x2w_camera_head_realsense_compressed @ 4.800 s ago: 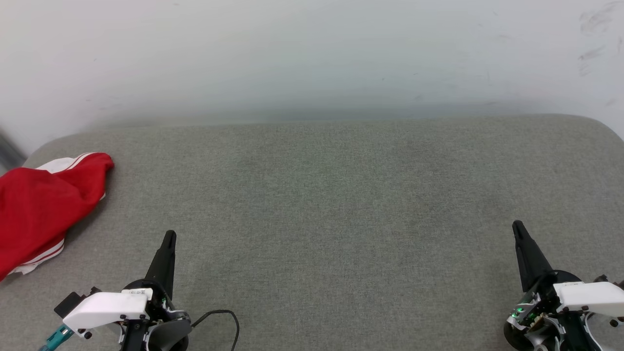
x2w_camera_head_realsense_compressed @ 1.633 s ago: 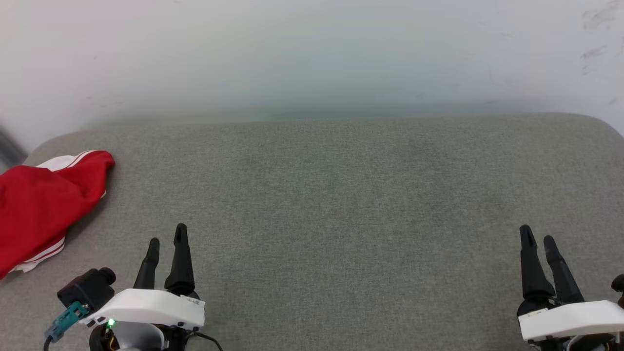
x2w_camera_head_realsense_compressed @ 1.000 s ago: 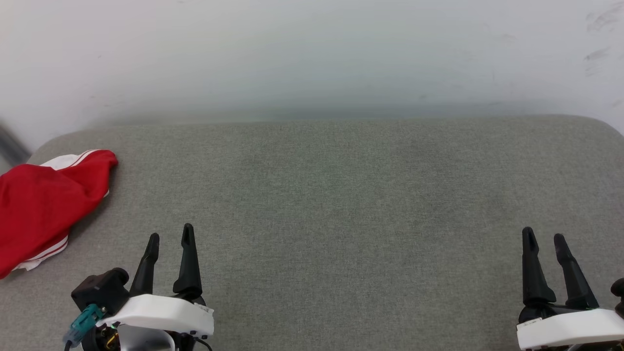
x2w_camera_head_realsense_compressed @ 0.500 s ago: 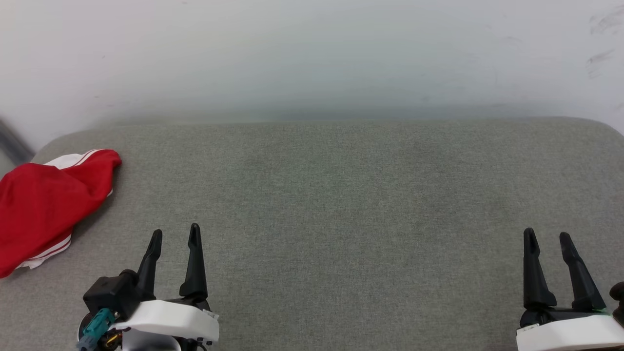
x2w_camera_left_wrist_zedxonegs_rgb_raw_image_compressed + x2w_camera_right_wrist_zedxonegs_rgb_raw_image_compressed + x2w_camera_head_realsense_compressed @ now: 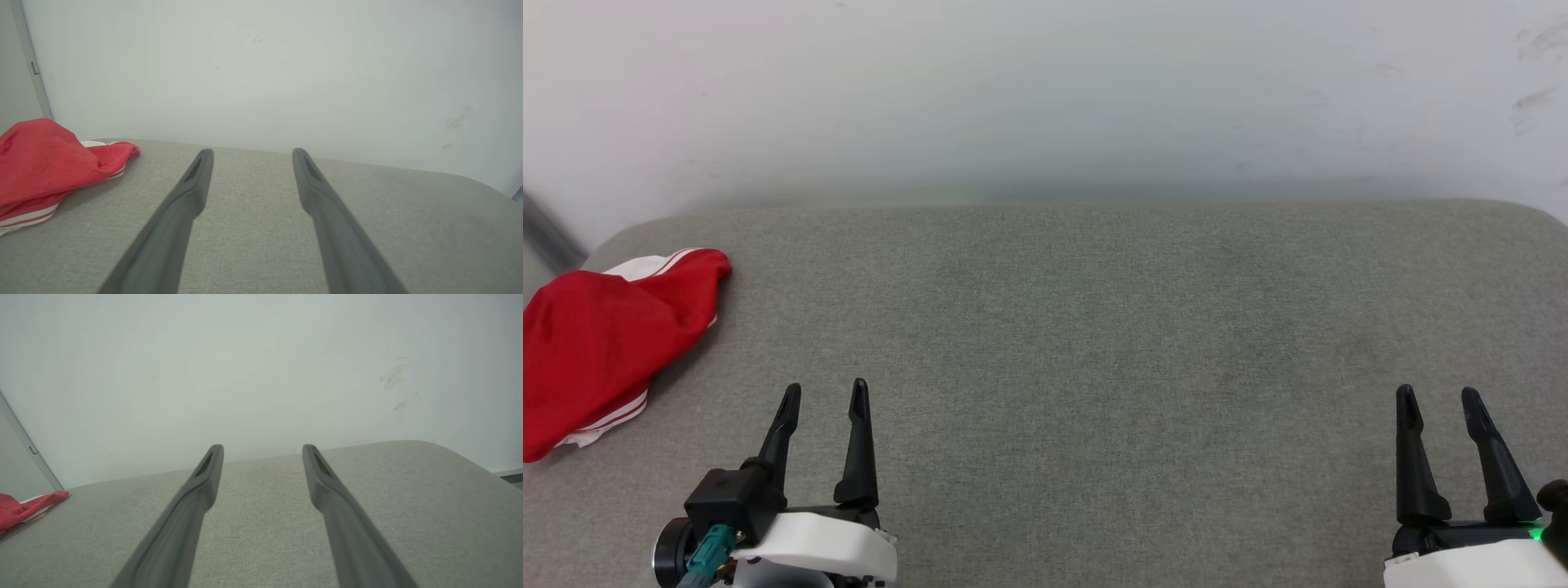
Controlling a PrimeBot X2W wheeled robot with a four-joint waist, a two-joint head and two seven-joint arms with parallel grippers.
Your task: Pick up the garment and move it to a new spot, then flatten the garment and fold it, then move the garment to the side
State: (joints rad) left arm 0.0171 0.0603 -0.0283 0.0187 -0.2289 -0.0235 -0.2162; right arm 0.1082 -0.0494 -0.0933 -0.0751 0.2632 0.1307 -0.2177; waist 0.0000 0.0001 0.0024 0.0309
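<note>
The crumpled red jersey shirt with white striped-trim sleeves (image 5: 600,343) lies bunched at the far-left edge of the grey fabric-covered table (image 5: 1094,327). The left end effector (image 5: 823,392), wide and empty, could pinch one thin layer and drag the shirt off. The right end effector (image 5: 1437,396), equally wide and empty, is well apart and could not help catch it.

Garment (image 5: 596,351), frame left: red, white panel, red-white striped trim. Pad (image 5: 1078,343): grey, heathered weave. Wall (image 5: 1045,98): off-white, dark scuffs upper right. Left gripper (image 5: 825,392), right gripper (image 5: 1437,396): black fingers (image 5: 858,441), white housings (image 5: 817,543).
</note>
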